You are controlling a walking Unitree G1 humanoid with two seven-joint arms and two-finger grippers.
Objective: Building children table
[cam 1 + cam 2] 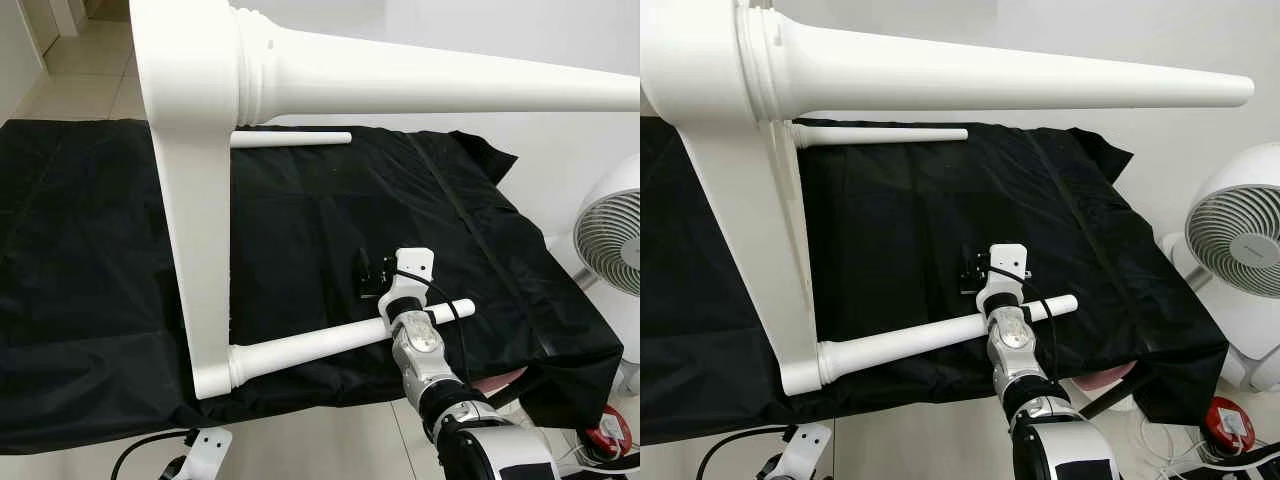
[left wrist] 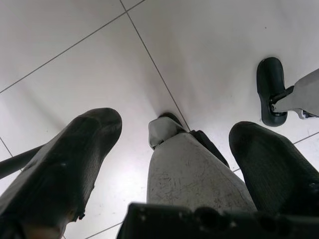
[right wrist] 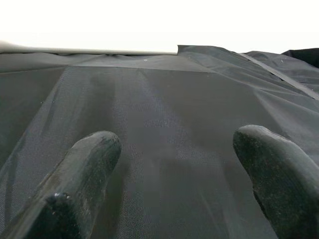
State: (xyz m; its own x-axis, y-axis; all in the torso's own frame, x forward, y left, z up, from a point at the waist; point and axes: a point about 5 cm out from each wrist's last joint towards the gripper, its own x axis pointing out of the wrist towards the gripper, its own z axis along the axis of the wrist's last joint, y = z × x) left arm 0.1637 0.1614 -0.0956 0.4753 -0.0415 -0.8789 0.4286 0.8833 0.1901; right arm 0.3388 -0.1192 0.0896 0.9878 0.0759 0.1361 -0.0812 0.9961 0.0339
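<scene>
Table (image 1: 190, 200) stands on its side on the black cloth (image 1: 90, 250) — right gripper (image 3: 174, 164), jaws spread, hovers past its lower leg (image 1: 320, 345). Left gripper (image 2: 172, 149) hangs over floor (image 2: 75, 64), jaws spread.

Likely a home room, tiled floor (image 1: 95, 60), fan (image 1: 1240, 240), black-draped surface (image 1: 90, 250)

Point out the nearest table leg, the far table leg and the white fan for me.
nearest table leg (image 1: 300, 350): left eye view, on the middle of its shaft.
far table leg (image 1: 290, 139): left eye view, on the middle of its shaft above the black cloth.
white fan (image 1: 1237, 243): right eye view, on the grille's centre.
</scene>
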